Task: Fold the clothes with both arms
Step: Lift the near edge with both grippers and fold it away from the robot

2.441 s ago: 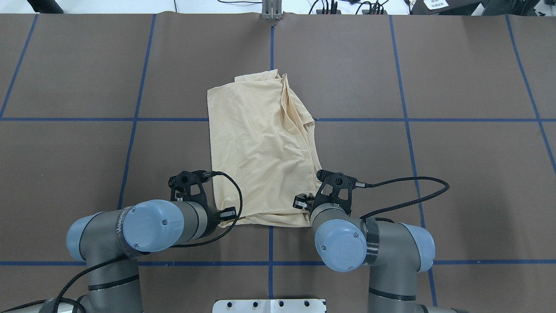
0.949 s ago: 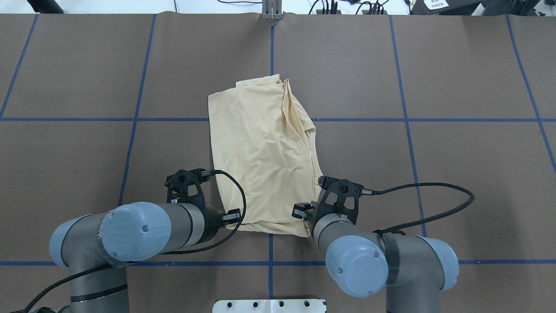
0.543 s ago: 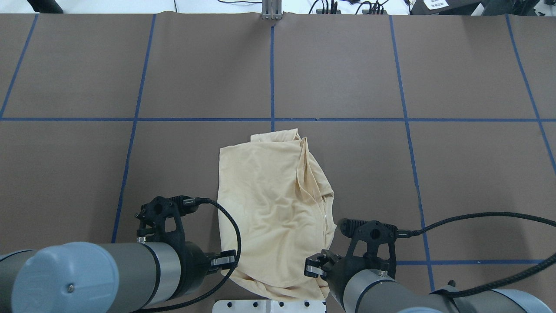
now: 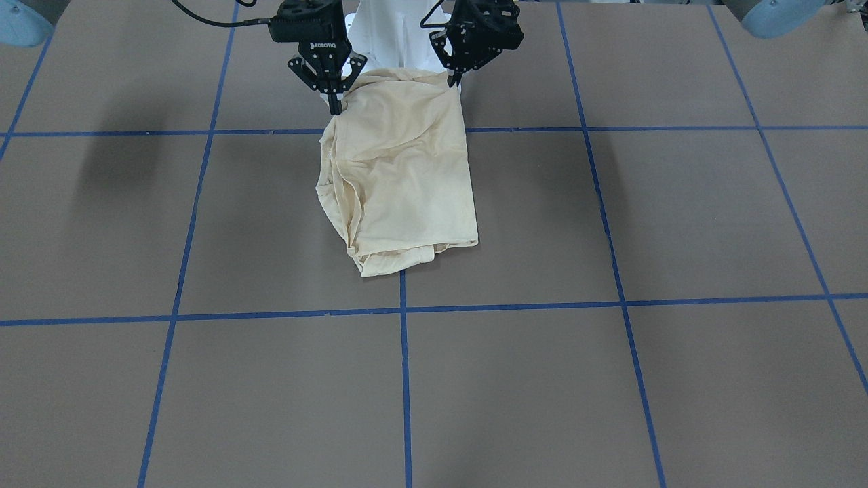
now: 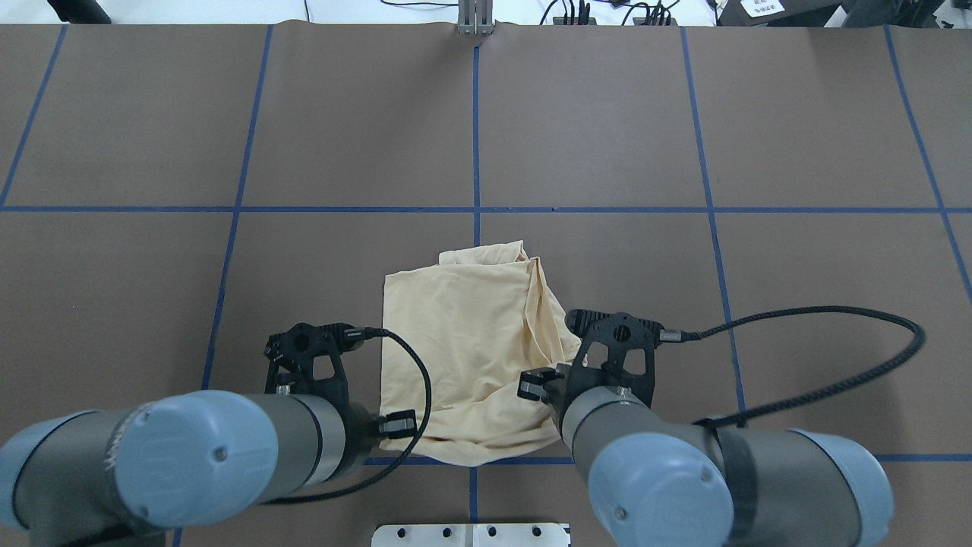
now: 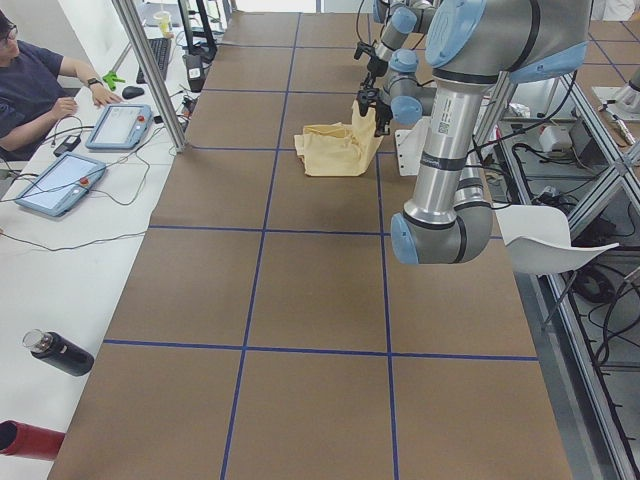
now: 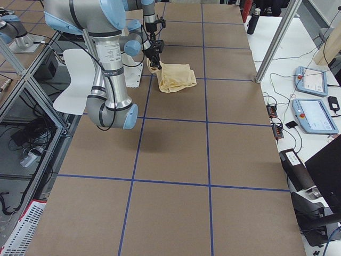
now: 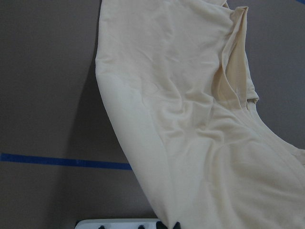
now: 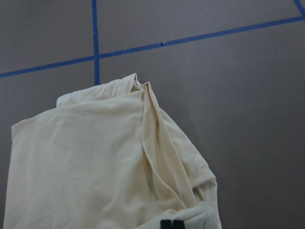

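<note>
We see the left gripper and right gripper each pinching a corner of the cream shirt, jaws pressed on cloth. That edge hangs lifted; the rest lies folded on the brown table.

Brown table, gridded with blue tape lines, and on it the cream-yellow shirt lies rumpled across the centre line, its robot-side edge lifted clear of the surface.

Bright, even light from above. Soft, blurred shadows lie on the worktop. Wrist views are slightly soft; the shirt shades the worktop beside it.
</note>
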